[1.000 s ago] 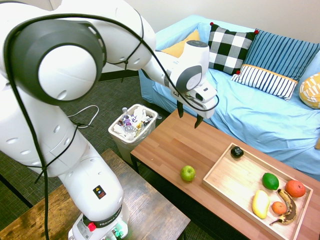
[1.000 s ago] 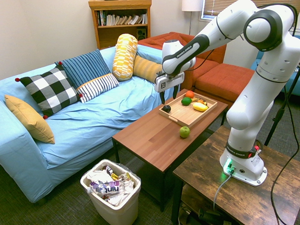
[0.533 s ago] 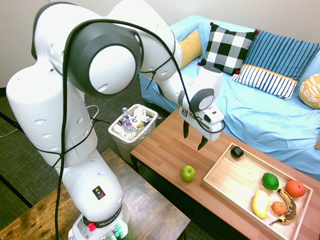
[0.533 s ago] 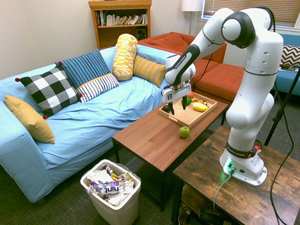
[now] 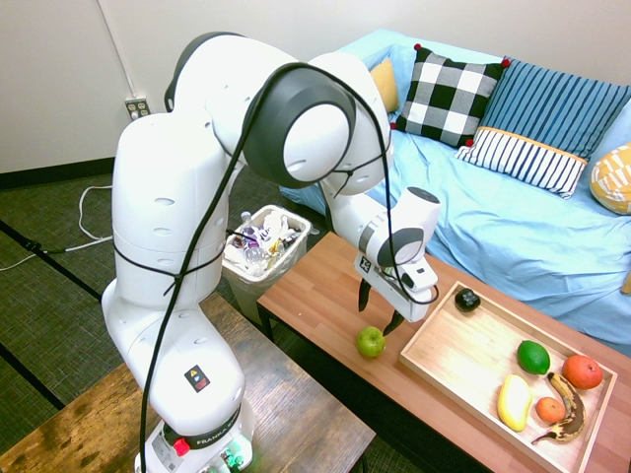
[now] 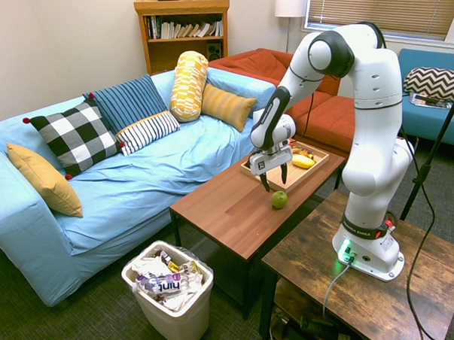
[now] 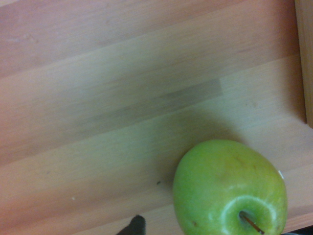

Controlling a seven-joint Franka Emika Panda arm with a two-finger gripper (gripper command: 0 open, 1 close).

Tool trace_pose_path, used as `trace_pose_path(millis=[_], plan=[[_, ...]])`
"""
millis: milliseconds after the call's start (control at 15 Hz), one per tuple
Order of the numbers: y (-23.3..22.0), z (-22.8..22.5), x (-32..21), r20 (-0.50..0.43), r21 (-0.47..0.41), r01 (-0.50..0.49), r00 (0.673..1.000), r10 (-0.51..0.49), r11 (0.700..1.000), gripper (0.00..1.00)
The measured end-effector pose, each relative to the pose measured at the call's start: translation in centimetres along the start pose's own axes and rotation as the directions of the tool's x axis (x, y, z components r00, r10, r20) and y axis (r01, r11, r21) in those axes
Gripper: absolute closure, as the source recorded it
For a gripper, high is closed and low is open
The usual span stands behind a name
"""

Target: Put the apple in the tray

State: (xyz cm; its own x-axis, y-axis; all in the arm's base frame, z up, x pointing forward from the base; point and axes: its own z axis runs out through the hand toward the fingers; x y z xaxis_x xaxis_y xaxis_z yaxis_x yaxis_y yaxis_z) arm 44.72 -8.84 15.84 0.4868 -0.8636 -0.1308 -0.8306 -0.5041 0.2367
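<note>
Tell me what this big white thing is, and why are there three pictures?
It is a robot arm. At its tip is the end effector, two dark fingers that pinch things. They are open now and hold nothing; they hang just above a green apple on a brown wooden table.

Two pictures come from cameras standing in the room, on opposite sides of the arm. The third comes from a camera on the robot's wrist, so the apple looks huge there.

Beside the apple is a light wooden tray. In it lie a lime, an orange, a yellow fruit, a brown-spotted banana and something small and dark. Behind is a blue sofa.
</note>
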Motion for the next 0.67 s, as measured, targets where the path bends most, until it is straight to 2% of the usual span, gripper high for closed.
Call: trace_pose_path(millis=[667], plan=[[-0.2, 5.1, 1.9, 0.038, -0.053, -0.019, 0.999, 0.021, 0.998, 0.00]])
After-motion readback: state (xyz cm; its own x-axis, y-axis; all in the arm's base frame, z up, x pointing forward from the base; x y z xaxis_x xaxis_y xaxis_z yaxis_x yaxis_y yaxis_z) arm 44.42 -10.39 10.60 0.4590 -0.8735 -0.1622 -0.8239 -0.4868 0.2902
